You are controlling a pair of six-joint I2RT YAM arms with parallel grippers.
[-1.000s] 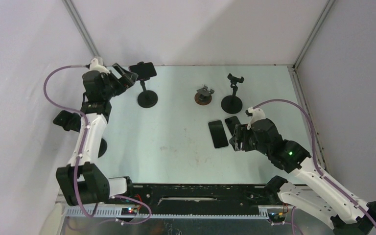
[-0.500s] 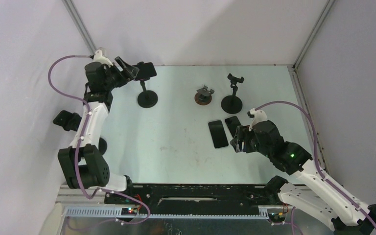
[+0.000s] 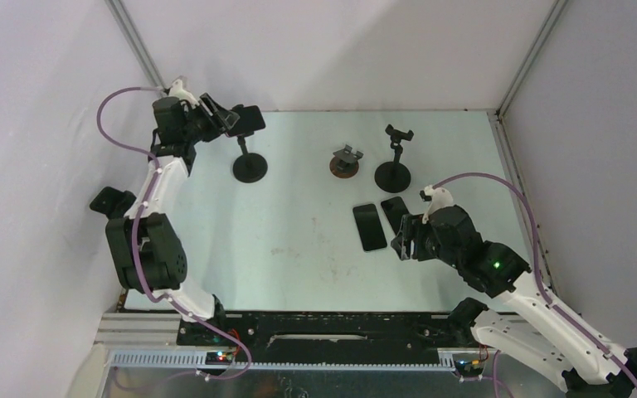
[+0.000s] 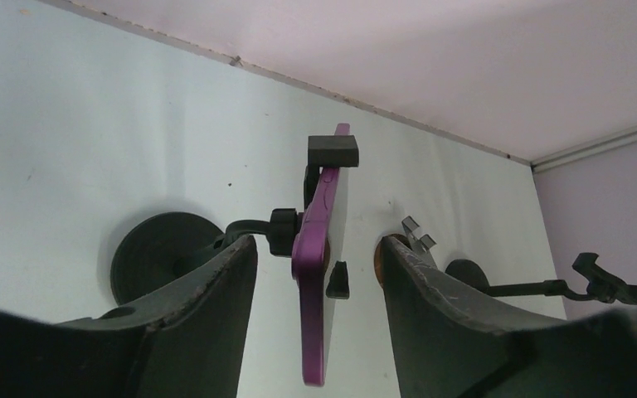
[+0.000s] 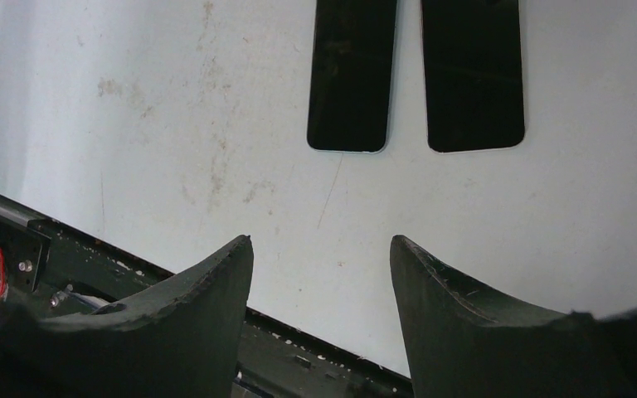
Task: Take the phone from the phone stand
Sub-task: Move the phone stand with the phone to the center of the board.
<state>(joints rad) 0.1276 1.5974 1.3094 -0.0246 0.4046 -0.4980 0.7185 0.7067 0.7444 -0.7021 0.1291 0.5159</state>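
A phone with a purple case (image 3: 247,120) is clamped in a black stand (image 3: 249,168) with a round base at the back left. In the left wrist view the phone (image 4: 315,274) shows edge-on between my fingers, held by the stand's clamp (image 4: 333,152). My left gripper (image 3: 230,121) (image 4: 318,253) is open with a finger on each side of the phone, not touching it. My right gripper (image 3: 401,241) (image 5: 322,249) is open and empty above the table's front right.
Two dark phones (image 3: 370,225) (image 3: 395,211) lie flat at mid right, also in the right wrist view (image 5: 353,75) (image 5: 471,73). An empty black stand (image 3: 395,160) and a small brown-based holder (image 3: 346,160) stand at the back. The black front rail (image 5: 133,274) runs below the right gripper.
My left gripper has moved right and forward, so its open fingers now straddle the phone on the stand. The right arm has barely moved.
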